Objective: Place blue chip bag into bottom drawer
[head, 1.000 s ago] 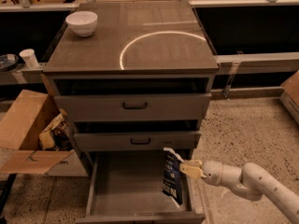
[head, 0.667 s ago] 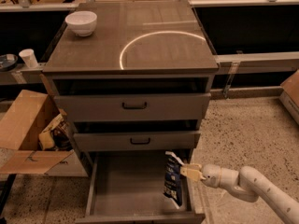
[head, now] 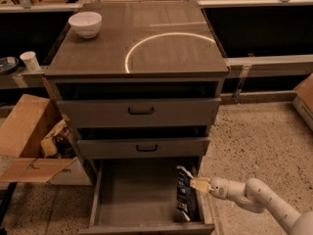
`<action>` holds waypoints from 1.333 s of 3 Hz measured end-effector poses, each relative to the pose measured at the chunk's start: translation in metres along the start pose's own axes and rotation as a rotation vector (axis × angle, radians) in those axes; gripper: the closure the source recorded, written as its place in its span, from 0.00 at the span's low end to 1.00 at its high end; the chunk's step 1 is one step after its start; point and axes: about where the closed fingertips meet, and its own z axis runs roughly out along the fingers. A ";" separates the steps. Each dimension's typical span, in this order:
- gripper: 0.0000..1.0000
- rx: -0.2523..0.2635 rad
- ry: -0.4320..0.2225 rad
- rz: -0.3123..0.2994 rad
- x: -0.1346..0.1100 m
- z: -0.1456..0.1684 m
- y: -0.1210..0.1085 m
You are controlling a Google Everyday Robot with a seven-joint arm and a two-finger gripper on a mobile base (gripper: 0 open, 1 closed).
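Camera view: bottom drawer (head: 132, 204), pulled open beneath the desk's (head: 166, 53) front edge; blue chip bag (head: 185, 200), upright inside against its right wall; hand (head: 198, 184), over that wall, releasing the bag's upper edge; white bowl (head: 85, 23), desk's far-left corner; cardboard box (head: 24, 126), floor beyond left edge.

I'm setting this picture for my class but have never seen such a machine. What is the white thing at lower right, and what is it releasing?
That white thing is a robot's single arm; the gripper at its tip is a two-finger hand. One camera looks down on a grey three-drawer cabinet from the front. A white bowl sits on top. The bottom drawer is open, and the gripper is releasing a blue chip bag upright inside, by the right wall.
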 end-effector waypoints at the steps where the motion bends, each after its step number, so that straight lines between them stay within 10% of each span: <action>1: 0.62 0.011 0.026 0.059 0.018 0.004 -0.027; 4: 0.00 -0.007 0.030 0.097 0.025 0.012 -0.048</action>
